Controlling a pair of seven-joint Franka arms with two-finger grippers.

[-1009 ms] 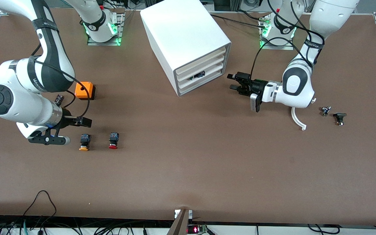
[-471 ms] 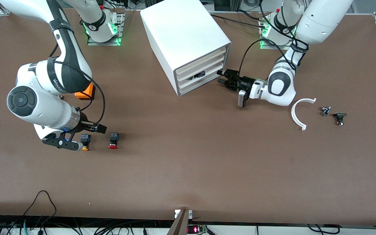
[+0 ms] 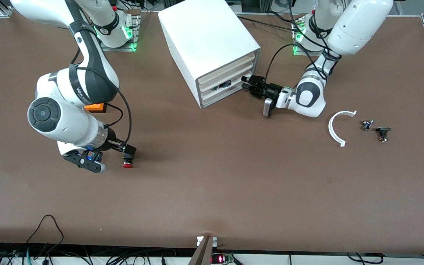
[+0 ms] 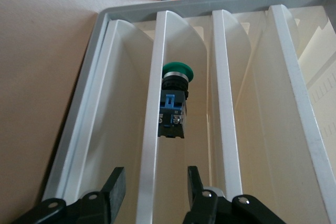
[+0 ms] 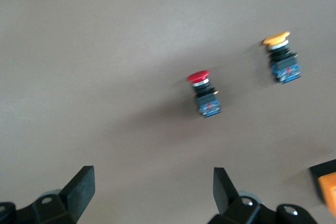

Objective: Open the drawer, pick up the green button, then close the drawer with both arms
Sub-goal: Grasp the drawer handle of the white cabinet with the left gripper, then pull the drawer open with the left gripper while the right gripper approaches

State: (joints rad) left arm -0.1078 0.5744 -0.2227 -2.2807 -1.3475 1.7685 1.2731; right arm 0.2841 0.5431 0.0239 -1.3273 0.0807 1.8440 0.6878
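Reaches to the drawer face of the cabinet (image 3: pixel 204 33) with the left tool (image 4: pixel 155 182), coming in from the left arm's end of the table (image 3: pixel 212 191). Sets the fingers (image 4: pixel 114 184) partway apart, one above and one below the front edge of the drawer (image 4: pixel 151 145), second up from the cabinet's base. Grips nothing: leaves a gap on each side of that edge. Shows the button (image 4: pixel 173 103) lying on its side inside the cabinet, in that same drawer, green cap pointing toward the cabinet's far side wall, black-and-blue body toward the tool. Glimpses it from the front too, through the slot above the drawer's front.

Hangs the right tool (image 3: pixel 109 157) over the table, nearer to the front camera than the cabinet and toward the right arm's end. Spreads its fingers (image 5: pixel 81 184) wide, with nothing between them. Looks down on a red-capped button (image 5: pixel 205 95) and an orange-yellow-capped button (image 5: pixel 282 59), both lying on the table clear of the cabinet and just beside each other.

Leaves an orange block (image 3: pixel 95 107) between those buttons and the cabinet's level, partly hidden under the right arm. Places a white curved piece (image 3: pixel 335 129) and two small dark parts (image 3: pixel 366 125) toward the left arm's end, well apart from the cabinet.
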